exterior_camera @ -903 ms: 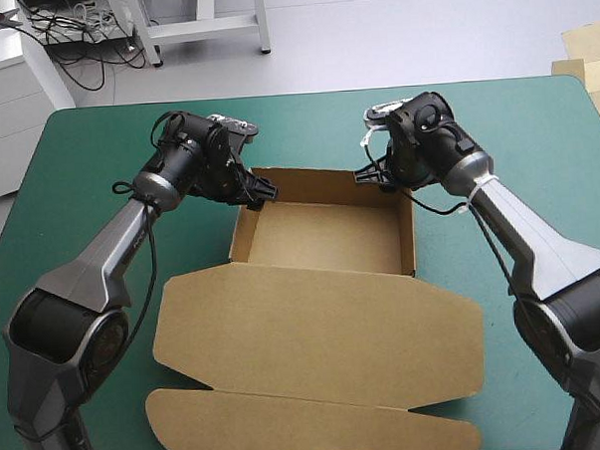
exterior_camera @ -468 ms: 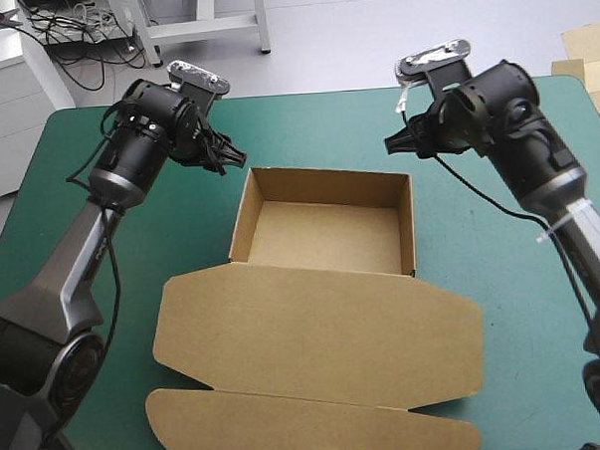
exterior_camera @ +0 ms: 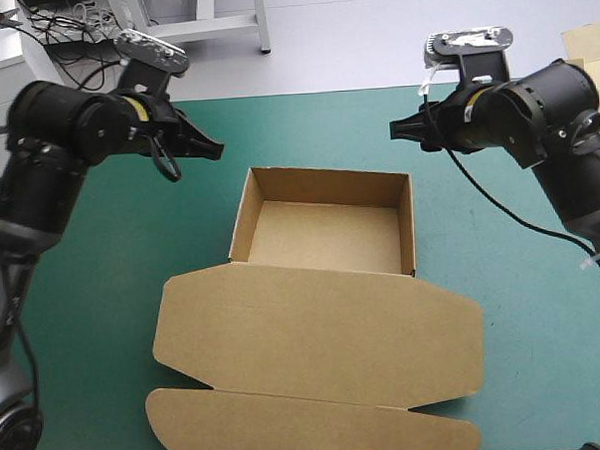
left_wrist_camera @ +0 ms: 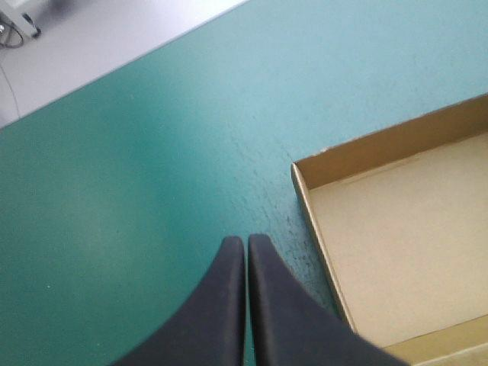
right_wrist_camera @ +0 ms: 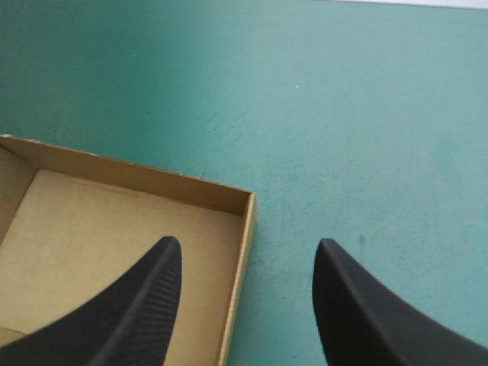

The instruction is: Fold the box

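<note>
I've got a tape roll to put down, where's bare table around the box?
Bare teal-green cover lies beyond the box's far wall and in strips either side of it. The near side is crowded: the flat lid covers it.

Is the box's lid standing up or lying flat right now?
Flat. The box is an open tray with its walls raised, and its lid lies spread on the teal-green cover, toward the table's near edge.
</note>
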Action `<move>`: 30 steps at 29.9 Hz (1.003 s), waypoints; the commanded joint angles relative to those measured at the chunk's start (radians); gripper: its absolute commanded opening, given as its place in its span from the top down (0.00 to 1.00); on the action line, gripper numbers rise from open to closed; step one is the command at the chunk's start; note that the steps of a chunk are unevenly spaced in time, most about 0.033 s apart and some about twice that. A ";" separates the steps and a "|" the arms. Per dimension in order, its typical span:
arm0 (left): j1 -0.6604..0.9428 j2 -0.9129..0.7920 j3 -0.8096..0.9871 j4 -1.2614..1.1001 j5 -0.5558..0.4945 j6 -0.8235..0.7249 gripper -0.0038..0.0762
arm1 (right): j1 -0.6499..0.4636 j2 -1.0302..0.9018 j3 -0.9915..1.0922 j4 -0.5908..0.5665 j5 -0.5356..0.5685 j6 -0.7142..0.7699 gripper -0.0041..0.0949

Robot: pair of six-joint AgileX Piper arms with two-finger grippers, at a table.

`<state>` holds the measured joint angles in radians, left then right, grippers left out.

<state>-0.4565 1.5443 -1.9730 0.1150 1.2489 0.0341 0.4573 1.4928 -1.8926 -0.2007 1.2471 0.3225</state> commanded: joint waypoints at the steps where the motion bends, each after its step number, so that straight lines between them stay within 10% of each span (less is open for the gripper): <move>1: -0.005 -0.133 -0.024 0.000 0.036 0.000 0.96 | 0.000 0.014 -0.024 0.025 0.008 0.003 0.46; 30: -0.005 -0.912 1.045 0.084 -0.061 -0.173 0.96 | -0.042 0.211 0.235 0.107 -0.002 0.041 0.47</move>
<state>-0.4565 0.6789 -0.9500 0.2009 1.2455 -0.1164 0.4243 1.7313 -1.6425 -0.0854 1.2448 0.3599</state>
